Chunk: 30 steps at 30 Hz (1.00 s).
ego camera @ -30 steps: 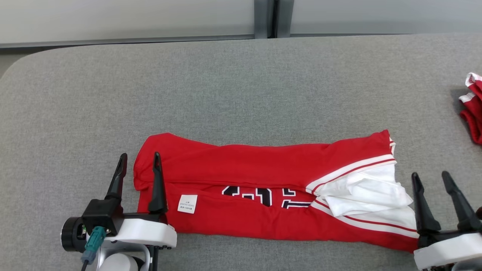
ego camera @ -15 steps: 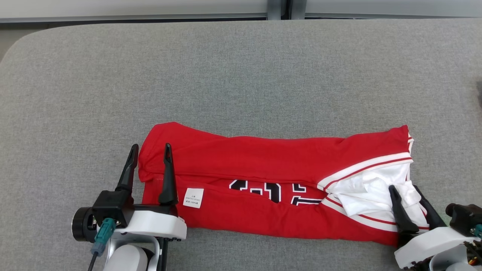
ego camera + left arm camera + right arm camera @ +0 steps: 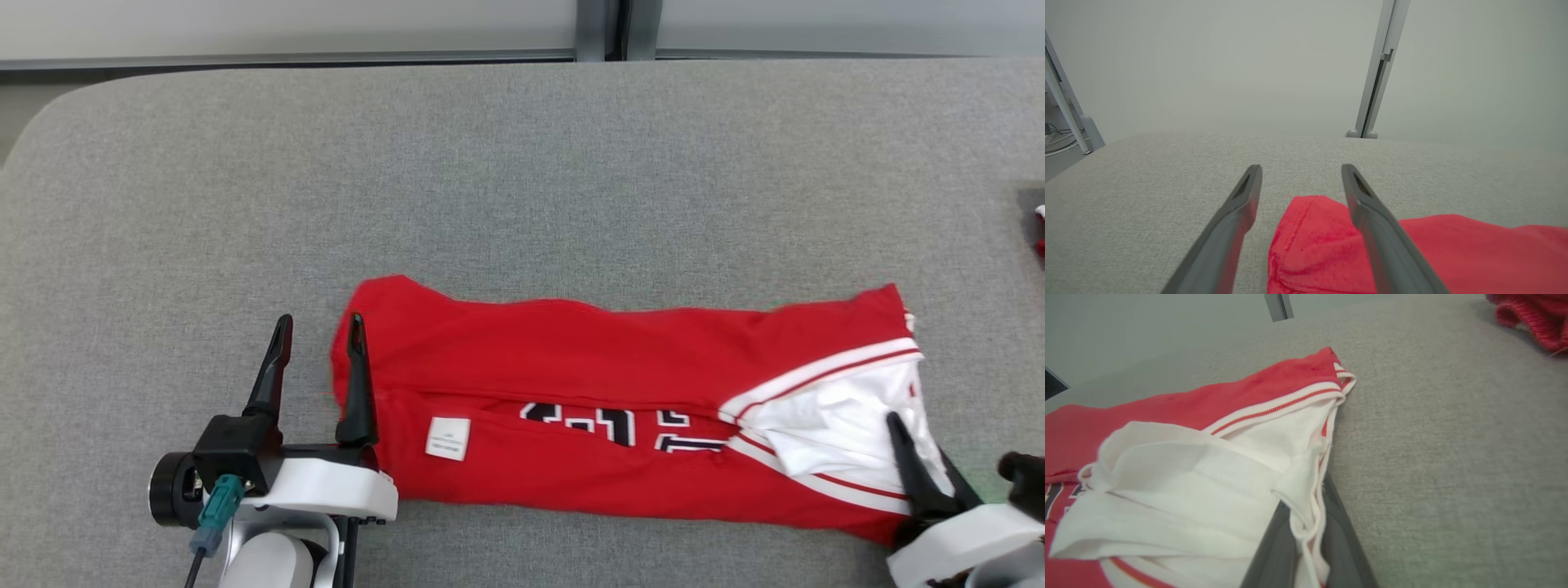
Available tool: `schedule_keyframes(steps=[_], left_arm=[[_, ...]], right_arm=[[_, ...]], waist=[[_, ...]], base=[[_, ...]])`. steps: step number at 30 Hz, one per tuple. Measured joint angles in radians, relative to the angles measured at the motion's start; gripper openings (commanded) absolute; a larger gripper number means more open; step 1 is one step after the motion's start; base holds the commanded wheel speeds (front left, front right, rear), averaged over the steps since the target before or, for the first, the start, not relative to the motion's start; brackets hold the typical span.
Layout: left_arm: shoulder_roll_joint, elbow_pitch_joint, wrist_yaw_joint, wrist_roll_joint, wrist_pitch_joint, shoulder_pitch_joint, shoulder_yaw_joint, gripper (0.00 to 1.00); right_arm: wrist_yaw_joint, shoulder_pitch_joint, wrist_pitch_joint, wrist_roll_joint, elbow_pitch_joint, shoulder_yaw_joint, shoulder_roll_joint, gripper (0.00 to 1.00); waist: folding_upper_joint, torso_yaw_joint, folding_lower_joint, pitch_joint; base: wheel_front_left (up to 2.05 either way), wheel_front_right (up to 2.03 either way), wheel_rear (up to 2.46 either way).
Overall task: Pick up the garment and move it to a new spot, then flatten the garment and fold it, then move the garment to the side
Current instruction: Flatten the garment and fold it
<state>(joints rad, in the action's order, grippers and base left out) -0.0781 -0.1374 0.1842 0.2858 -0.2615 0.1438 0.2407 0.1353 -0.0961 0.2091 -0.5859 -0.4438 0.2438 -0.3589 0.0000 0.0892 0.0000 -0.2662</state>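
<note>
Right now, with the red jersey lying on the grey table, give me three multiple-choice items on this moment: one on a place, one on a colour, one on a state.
1. Where on the garment is the white label?
A. near the end by the left claw
B. at the striped end
C. in the middle, over the numbers

2. What colour is most of the garment?
A. blue
B. red
C. black

3. How does the right claw stand?
A. open, above the garment
B. shut on the garment's white-trimmed end
C. shut on nothing

Answers:
1 A: in the head view the label lies just beside the left claw.
2 B: red cloth runs the garment's whole length, with white at the trimmed end.
3 B: the right wrist view shows white edging pinched between its two fingers.
</note>
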Motion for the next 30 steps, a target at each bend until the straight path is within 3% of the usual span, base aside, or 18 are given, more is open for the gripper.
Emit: schedule_keyframes(steps=[12,18,25,30], left_arm=[[0.004,-0.014,-0.016,-0.006,0.000,-0.051,-0.012,1.00],[0.002,-0.020,-0.022,-0.006,0.000,-0.059,-0.015,1.00],[0.005,-0.019,-0.029,-0.006,0.000,-0.059,-0.005,1.00],[0.016,-0.020,-0.033,-0.005,0.000,-0.046,0.011,1.00]], right_arm=[[-0.003,0.036,0.030,0.025,-0.020,-0.113,-0.048,0.00],[-0.004,0.033,0.000,0.077,0.133,-0.104,-0.040,0.00],[-0.005,-0.034,-0.154,0.140,0.386,0.033,0.054,0.00],[-0.005,-0.107,-0.221,0.133,0.403,0.181,0.138,0.00]], waist=[[0.0001,-0.008,0.0000,0.078],[0.0000,-0.007,0.0000,0.110],[0.0000,0.021,0.0000,0.112],[0.0000,0.059,0.0000,0.101]], base=[[0.00,0.00,0.00],[0.00,0.00,0.00],[0.00,0.00,0.00],[0.00,0.00,0.00]])
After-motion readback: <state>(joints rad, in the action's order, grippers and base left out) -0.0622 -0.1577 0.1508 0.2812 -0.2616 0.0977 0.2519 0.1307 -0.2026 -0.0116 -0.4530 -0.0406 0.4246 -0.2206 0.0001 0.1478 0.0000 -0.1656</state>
